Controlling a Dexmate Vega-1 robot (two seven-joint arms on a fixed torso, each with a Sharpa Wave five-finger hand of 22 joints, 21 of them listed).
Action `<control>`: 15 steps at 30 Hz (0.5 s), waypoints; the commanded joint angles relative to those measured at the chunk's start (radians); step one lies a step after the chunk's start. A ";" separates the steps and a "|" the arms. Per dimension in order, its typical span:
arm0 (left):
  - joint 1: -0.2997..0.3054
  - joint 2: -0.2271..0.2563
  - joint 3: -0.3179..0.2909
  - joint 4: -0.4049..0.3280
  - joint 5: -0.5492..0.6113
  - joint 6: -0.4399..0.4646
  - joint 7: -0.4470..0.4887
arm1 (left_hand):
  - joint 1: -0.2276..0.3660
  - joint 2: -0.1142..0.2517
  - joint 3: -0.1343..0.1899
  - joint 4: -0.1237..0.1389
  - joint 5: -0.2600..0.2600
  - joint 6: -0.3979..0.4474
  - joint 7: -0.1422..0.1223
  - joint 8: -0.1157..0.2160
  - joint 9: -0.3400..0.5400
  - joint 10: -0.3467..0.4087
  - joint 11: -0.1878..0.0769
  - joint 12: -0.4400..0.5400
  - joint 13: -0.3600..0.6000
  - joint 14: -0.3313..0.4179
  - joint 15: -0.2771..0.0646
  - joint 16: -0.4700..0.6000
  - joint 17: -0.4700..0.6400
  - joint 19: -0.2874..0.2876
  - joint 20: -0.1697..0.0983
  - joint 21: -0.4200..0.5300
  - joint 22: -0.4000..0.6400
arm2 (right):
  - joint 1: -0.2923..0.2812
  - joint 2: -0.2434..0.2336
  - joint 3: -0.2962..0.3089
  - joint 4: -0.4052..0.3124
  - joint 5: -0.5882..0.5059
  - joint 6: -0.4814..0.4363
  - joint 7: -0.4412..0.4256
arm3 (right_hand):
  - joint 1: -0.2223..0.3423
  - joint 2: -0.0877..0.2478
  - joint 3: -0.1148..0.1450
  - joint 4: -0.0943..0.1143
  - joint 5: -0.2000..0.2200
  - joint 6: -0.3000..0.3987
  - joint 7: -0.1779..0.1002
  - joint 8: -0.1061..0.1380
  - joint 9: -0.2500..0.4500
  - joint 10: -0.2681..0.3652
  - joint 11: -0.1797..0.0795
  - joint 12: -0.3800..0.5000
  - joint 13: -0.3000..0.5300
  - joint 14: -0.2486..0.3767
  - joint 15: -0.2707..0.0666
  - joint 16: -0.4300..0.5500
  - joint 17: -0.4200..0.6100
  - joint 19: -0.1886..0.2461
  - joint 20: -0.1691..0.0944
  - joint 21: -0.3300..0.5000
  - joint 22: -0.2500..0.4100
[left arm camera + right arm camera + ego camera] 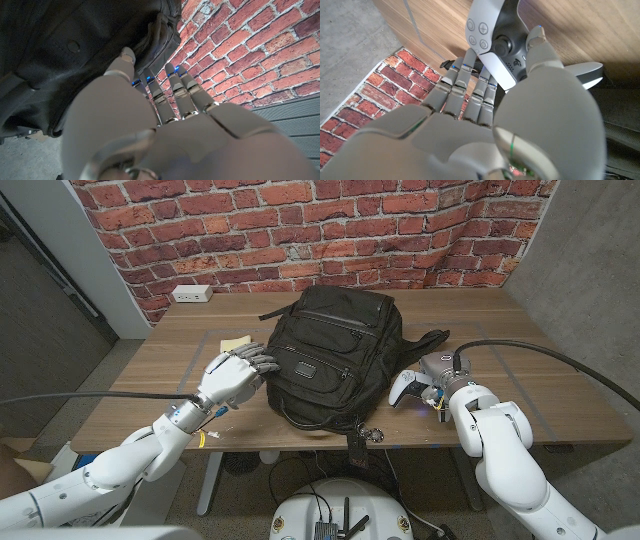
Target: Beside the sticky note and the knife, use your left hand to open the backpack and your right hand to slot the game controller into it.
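Left hand (232,377): raised at the left side of the backpack (335,355), fingers (262,364) extended toward the fabric w/ gaps between them; nothing gripped. Left wrist view: same hand (165,130) w/ its thumb tip against the black fabric (60,55); the other fingertips reach past the bag's edge, brick wall (250,55) behind.

Right hand (447,385): at the game controller (408,389), just right of the backpack. Right wrist view: hand (485,115) closed around the white-and-black controller (495,40), thumb on its upper face beside a stick, fingers (462,80) wrapped under the body. The controller is lifted off the table.

Backpack: black, lying flat at table centre, front pockets up, zips closed as far as visible; a strap (432,340) trails to the right behind the controller. A small tag (372,436) hangs at the bag's near edge.

Sticky note (236,344): pale yellow, on the wooden table (540,390) beyond the left hand, near the bag's left side.

White power strip (190,293): far left corner of table, by the wall.
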 commanded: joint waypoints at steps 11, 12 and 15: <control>-0.036 0.008 0.014 -0.037 -0.003 0.021 -0.036 | -0.029 0.050 0.042 0.003 -0.008 0.152 -0.001 -0.001 0.005 0.152 -0.003 0.001 0.005 0.150 -0.178 0.000 0.006 0.059 -0.154 0.006 0.004 | -0.037 -0.005 0.019 -0.015 -0.002 -0.002 -0.036 | 0.125 0.139 0.003 0.003 0.004 0.080 -0.066 0.006 0.003 0.116 -0.099 0.006 0.004 0.081 -0.227 0.005 0.054 0.014 -0.139 0.003 0.002; -0.038 0.007 0.014 -0.038 -0.003 0.020 -0.039 | -0.029 0.049 0.043 0.001 -0.008 0.159 0.001 -0.001 0.005 0.157 -0.004 0.000 0.005 0.154 -0.178 -0.002 0.005 0.061 -0.154 0.006 0.004 | -0.040 -0.006 0.021 -0.017 -0.004 -0.003 -0.037 | 0.125 0.139 0.002 0.003 0.004 0.081 -0.066 0.006 0.003 0.117 -0.099 0.005 0.005 0.081 -0.227 0.005 0.055 0.014 -0.139 0.003 0.002; -0.045 0.005 0.016 -0.040 -0.004 0.015 -0.045 | -0.033 0.053 0.049 0.000 -0.008 0.180 0.000 0.002 0.006 0.176 -0.003 0.000 0.006 0.169 -0.178 -0.002 0.005 0.070 -0.154 0.007 0.005 | -0.050 -0.004 0.026 -0.023 -0.010 -0.005 -0.041 | 0.126 0.140 0.002 0.002 0.004 0.082 -0.068 0.006 0.003 0.118 -0.099 0.004 0.005 0.083 -0.228 0.005 0.056 0.014 -0.139 0.003 0.002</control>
